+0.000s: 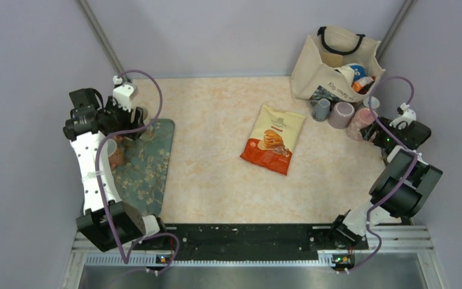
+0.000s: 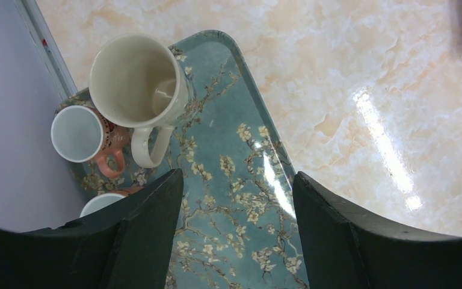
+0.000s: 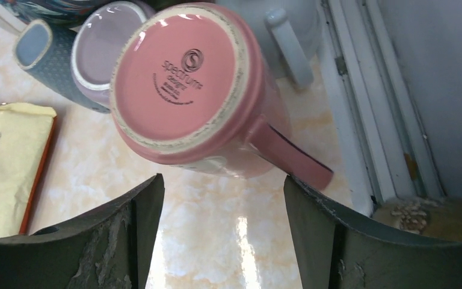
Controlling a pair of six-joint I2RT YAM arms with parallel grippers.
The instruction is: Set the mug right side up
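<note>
By rt wall [image 3: 439, 72], upside-down pink mug [image 3: 180, 84], hemmed by lilac mug [image 3: 103, 51] & white mug [image 3: 289, 45], faces released right tool [image 3: 222, 183].

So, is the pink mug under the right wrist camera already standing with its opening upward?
No, the pink mug turns its flat base, with the printed maker's stamp, up toward the camera, so it is upside down.
</note>
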